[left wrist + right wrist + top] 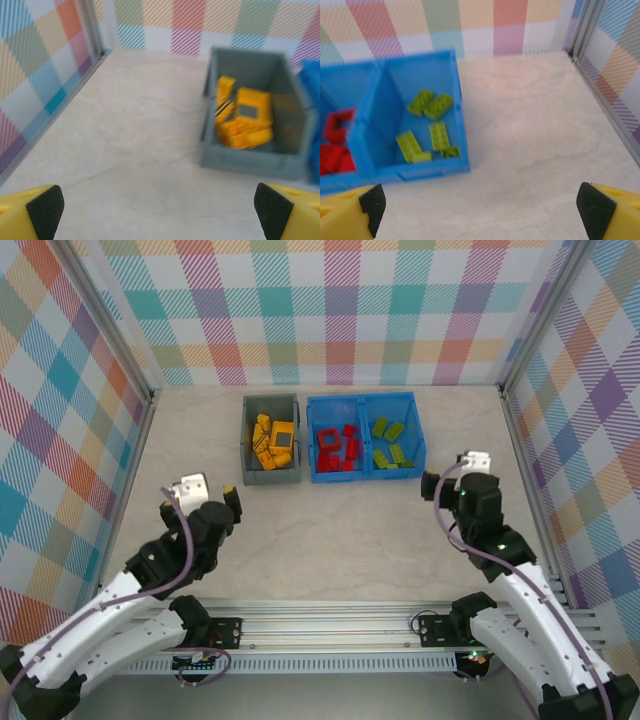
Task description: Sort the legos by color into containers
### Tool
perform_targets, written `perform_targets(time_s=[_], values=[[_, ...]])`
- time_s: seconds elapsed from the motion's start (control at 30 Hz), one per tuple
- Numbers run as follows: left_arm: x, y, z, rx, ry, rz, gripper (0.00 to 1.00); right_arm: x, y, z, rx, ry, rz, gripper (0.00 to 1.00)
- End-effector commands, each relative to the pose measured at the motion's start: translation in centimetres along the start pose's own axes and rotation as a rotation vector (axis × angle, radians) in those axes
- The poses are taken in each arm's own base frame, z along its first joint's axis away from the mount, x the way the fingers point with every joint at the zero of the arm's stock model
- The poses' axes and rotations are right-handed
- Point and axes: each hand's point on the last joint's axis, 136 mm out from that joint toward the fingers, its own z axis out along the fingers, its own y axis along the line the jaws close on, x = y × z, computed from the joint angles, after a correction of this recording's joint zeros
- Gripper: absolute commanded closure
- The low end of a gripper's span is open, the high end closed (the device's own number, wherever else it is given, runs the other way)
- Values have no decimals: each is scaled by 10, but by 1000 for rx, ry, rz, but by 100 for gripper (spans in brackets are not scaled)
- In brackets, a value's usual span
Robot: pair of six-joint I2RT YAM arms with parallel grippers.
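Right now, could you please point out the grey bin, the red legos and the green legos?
grey bin (272, 478): top external view, on its near wall.
red legos (349, 448): top external view, on the bricks beside the square frame.
green legos (439, 136): right wrist view, on one brick's studded top.

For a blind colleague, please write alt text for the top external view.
All legos lie sorted: yellow ones in the grey bin, red ones and green ones in the two compartments of the blue bin. The left gripper and right gripper hover open, holding nothing.
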Motion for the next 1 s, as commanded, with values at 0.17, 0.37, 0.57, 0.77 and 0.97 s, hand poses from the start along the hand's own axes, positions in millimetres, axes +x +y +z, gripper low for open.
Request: perform_targets(time_s=[0.17,0.37,0.57,0.77,0.97], values=[[42,5,90,11,22,-6,0,40,2,63,8,-13,-13,0],[67,0,149,16,97,-47,0,60,4,111,-21,15,-15,0],[66,-7,187,25,92,-11,0,57,8,147,-53,58,-80,0],[74,-2,206,43,80,-34,0,57,-16,156,-73,-22,10,0],[83,-9,192,127,-5,-34,0,65,-1,142,-169,-107,-28,0]])
